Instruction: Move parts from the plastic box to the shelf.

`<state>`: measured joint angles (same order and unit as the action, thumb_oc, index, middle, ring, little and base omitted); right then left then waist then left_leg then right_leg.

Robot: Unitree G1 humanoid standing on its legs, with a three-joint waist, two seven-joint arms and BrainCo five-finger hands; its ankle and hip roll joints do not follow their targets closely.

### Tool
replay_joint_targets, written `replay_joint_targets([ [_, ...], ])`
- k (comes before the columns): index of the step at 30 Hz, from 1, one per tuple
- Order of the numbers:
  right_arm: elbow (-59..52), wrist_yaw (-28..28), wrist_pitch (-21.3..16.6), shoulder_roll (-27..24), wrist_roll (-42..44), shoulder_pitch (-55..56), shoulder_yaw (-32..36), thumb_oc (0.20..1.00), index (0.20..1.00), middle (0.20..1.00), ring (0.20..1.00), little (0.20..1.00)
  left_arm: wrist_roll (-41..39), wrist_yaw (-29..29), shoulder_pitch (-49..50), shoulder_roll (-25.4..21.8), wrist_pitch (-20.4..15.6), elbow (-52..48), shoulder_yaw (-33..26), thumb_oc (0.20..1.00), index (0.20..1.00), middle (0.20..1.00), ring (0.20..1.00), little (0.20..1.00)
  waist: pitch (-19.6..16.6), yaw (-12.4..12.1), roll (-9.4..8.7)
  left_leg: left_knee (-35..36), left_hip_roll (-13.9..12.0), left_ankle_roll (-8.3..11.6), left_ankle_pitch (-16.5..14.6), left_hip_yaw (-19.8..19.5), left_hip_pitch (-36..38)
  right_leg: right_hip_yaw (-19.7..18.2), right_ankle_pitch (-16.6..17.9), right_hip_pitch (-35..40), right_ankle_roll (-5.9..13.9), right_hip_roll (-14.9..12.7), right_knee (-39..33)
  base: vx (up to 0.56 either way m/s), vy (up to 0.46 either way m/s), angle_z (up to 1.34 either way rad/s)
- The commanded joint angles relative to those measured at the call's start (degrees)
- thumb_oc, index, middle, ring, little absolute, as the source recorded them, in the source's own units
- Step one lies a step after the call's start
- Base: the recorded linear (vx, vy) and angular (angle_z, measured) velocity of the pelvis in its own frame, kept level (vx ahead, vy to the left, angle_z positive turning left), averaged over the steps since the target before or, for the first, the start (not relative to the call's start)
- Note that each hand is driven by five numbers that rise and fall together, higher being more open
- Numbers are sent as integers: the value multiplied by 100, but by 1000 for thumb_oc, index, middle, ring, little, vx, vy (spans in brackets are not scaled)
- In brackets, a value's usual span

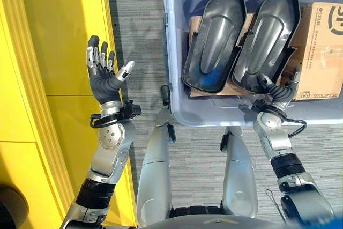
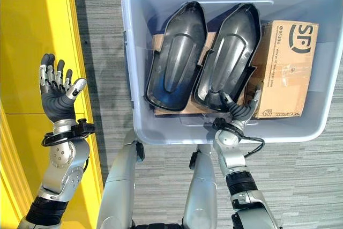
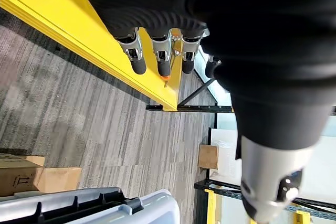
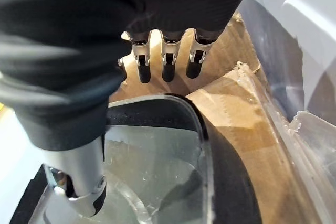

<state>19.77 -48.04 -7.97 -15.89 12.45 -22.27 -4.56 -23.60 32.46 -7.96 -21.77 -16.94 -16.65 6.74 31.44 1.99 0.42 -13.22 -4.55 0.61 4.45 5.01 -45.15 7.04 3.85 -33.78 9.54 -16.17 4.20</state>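
Two glossy black moulded plastic parts, the left part and the right part, lie side by side in one pale blue-grey plastic box on grey carpet, over one brown cardboard box. The right hand rests at the right part's near edge, fingers straight. The left hand is raised with relaxed fingers and holds nothing, beside the yellow shelf on the left.

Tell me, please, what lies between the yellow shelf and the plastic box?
A bare strip of grey carpet floor separates the yellow shelf from the plastic box; the left hand is raised over the shelf's edge. The right eye view shows this.
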Motion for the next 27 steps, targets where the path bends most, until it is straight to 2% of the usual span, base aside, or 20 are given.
replay_joint_targets([
  [1,111,-190,-199,-237,147,0,357,1000,1000,1000,1000,1000,139,27,-11,-187,-287,-341,-197,1000,1000,1000,1000,1000,-164,-56,134,270,-538,573,-252,-134,500,-358,-581,-58,28,-236,741,75,-17,0],
  [2,210,-181,-170,-290,170,-99,367,1000,1000,1000,1000,1000,108,-4,-1,-194,-292,-363,-207,1000,1000,1000,1000,1000,-164,-66,146,264,-531,570,-249,-135,475,-360,-587,-81,26,-230,758,-78,5,0],
  [3,205,-183,-159,-313,163,-117,356,1000,1000,1000,1000,1000,109,-7,-5,-203,-292,-366,-209,1000,1000,1000,1000,1000,-164,-70,151,272,-529,526,-101,-97,364,-336,-460,-182,1,-230,738,-78,9,0],
  [10,314,-155,-164,-411,228,-294,377,1000,1000,1000,1000,1000,51,-47,1,-209,-292,-372,-229,1000,1000,1000,1000,1000,-164,-99,169,282,-528,525,-97,-110,347,-333,-465,-214,5,-229,752,1,0,0],
  [11,335,-149,-155,-419,243,-306,379,1000,1000,1000,1000,1000,46,-48,6,-209,-290,-362,-221,1000,1000,1000,1000,1000,-164,-100,166,283,-526,569,-238,-152,449,-359,-593,-126,30,-227,773,0,0,0],
  [12,355,-153,-167,-450,254,-372,388,1000,1000,1000,1000,1000,37,-58,9,-215,-297,-374,-226,1000,1000,1000,1000,1000,-164,-112,182,291,-521,523,-94,-114,328,-329,-466,-249,3,-229,767,0,0,0],
  [15,437,-172,-163,-499,281,-476,401,1000,1000,1000,1000,1000,29,-64,19,-217,-297,-388,-232,1000,1000,1000,1000,1000,-164,-133,191,277,-513,562,-244,-165,399,-361,-604,-175,25,-223,802,26,-7,0],
  [16,474,-175,-166,-529,289,-522,413,1000,1000,1000,1000,1000,31,-69,17,-227,-306,-398,-233,1000,1000,1000,1000,1000,-164,-146,199,278,-510,518,-99,-131,281,-330,-481,-273,-3,-221,783,14,-14,4],
  [17,535,-187,-158,-570,301,-578,427,1000,1000,1000,1000,1000,20,-79,44,-239,-314,-409,-236,1000,1000,1000,1000,1000,-164,-158,203,256,-506,560,-265,-181,361,-361,-631,-193,19,-217,823,12,-11,5],
  [18,549,-189,-135,-635,286,-650,422,1000,1000,1000,1000,1000,4,-88,49,-261,-324,-427,-259,1000,1000,1000,1000,1000,-164,-174,208,247,-498,551,-253,-199,303,-370,-614,-256,17,-209,833,15,-11,3],
  [19,544,-203,-136,-656,274,-673,420,1000,1000,1000,1000,1000,2,-94,49,-265,-323,-436,-268,1000,1000,1000,1000,1000,-164,-178,217,244,-493,506,-115,-163,189,-344,-489,-362,-7,-211,818,0,0,0],
  [20,552,-202,-133,-656,273,-672,418,1000,1000,1000,1000,1000,1,-95,50,-263,-319,-429,-266,1000,1000,1000,1000,1000,-164,-176,211,242,-493,548,-257,-204,290,-375,-615,-271,18,-208,840,-62,7,1],
  [21,565,-198,-125,-689,263,-712,424,1000,1000,1000,1000,1000,-1,-96,58,-268,-327,-447,-292,1000,1000,1000,1000,1000,-164,-182,219,237,-491,504,-119,-169,175,-342,-486,-389,-6,-209,832,73,-8,2],
  [23,604,-198,-115,-727,258,-755,415,1000,1000,1000,1000,1000,-20,-113,81,-273,-335,-449,-284,1000,1000,1000,1000,1000,-164,-194,222,222,-489,542,-277,-215,258,-369,-632,-322,18,-213,876,47,-4,0],
  [27,728,-204,-86,-842,255,-949,385,1000,1000,1000,1000,1000,-62,-120,93,-294,-351,-475,-283,1000,1000,1000,1000,1000,-164,-221,233,191,-475,530,-299,-232,169,-367,-658,-413,9,-206,931,0,0,0],
])
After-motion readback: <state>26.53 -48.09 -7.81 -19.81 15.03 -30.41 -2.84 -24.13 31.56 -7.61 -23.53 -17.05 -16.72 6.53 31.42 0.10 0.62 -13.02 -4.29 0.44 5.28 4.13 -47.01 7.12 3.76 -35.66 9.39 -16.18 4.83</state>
